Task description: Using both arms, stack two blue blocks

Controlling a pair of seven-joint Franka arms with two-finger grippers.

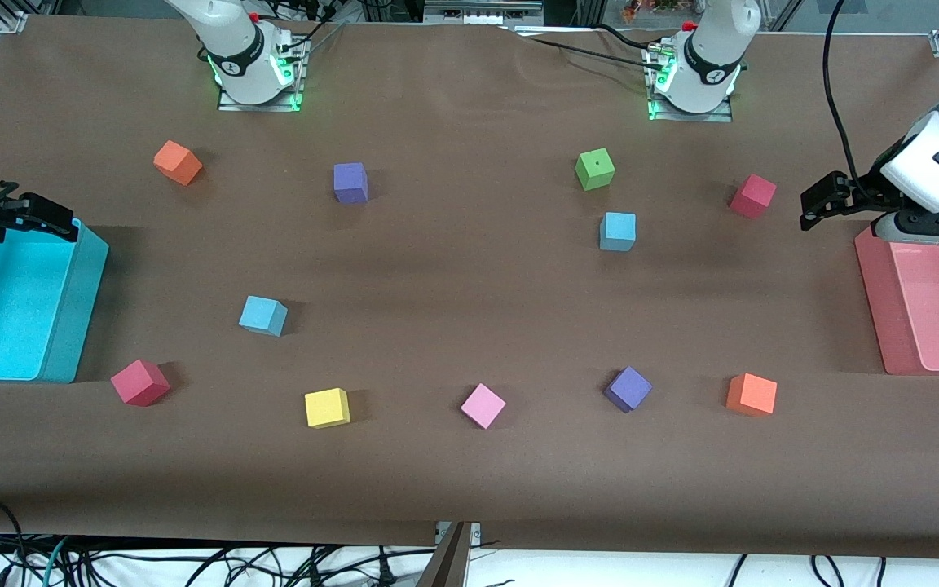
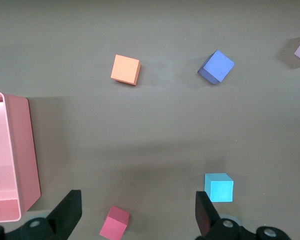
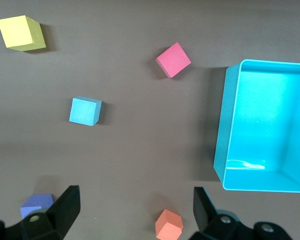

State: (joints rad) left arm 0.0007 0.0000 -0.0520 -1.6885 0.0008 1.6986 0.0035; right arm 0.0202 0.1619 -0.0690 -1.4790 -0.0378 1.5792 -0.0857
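Two light blue blocks lie apart on the brown table. One blue block (image 1: 618, 231) (image 2: 219, 187) sits toward the left arm's end, just nearer the camera than a green cube (image 1: 595, 169). The other blue block (image 1: 262, 315) (image 3: 85, 110) lies toward the right arm's end, beside the turquoise bin (image 1: 78, 318). My left gripper (image 1: 824, 200) (image 2: 137, 215) hangs open and empty over the table by the pink bin (image 1: 877, 310), near a red cube (image 1: 753, 196) (image 2: 114, 222). My right gripper (image 1: 37, 218) (image 3: 135, 210) hangs open and empty over the turquoise bin's rim.
Scattered single cubes lie around: orange (image 1: 178, 162), purple (image 1: 350, 182), red (image 1: 140, 381), yellow (image 1: 327, 408), pink (image 1: 482, 405), purple (image 1: 628, 388), orange (image 1: 751, 394). The bins stand at the two ends of the table. Both arm bases stand along the edge farthest from the camera.
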